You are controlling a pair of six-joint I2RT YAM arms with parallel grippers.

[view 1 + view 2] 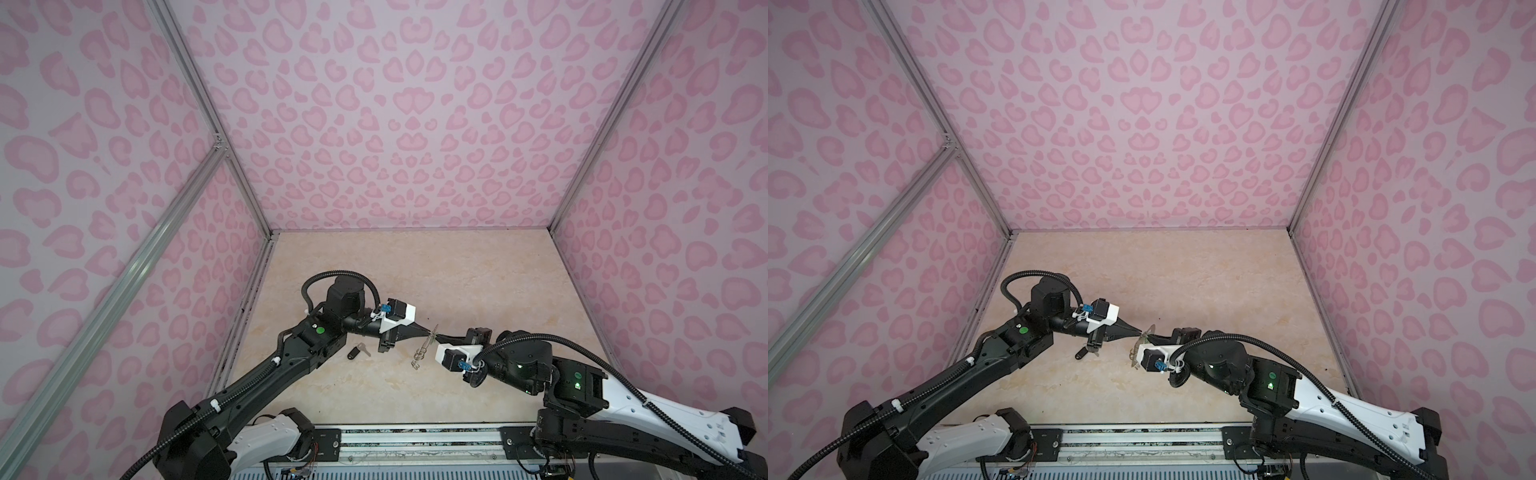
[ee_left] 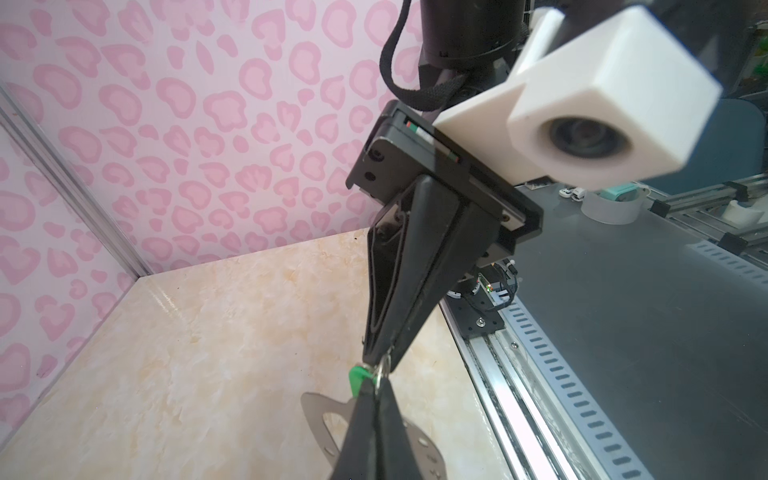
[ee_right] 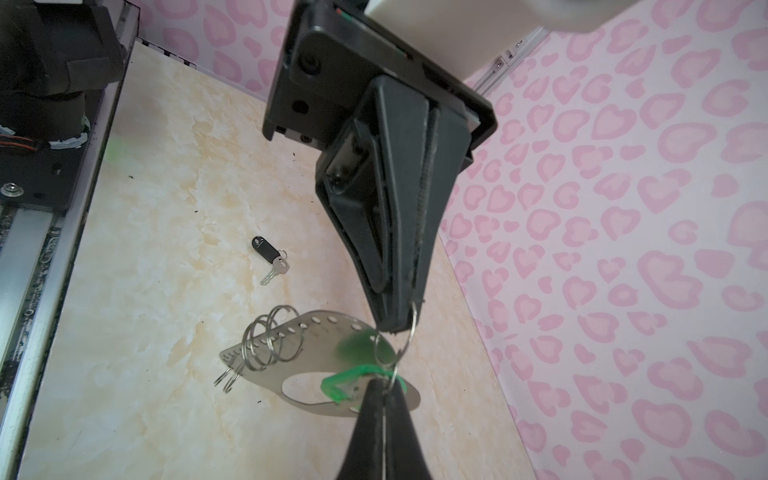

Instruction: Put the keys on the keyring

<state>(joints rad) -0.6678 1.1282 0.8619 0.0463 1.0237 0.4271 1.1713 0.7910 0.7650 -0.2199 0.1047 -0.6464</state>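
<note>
We log: keyring [image 3: 307, 365] aloft, one of its rings gripped in clenched left hand; green key [image 2: 358, 379] pinched in clenched right hand, tip to tip just beside keyring's rim; black key [image 3: 266, 249] flat on tabletop [image 3: 166, 249], nearer left arm.

High stereo pair, close wrist views
</note>
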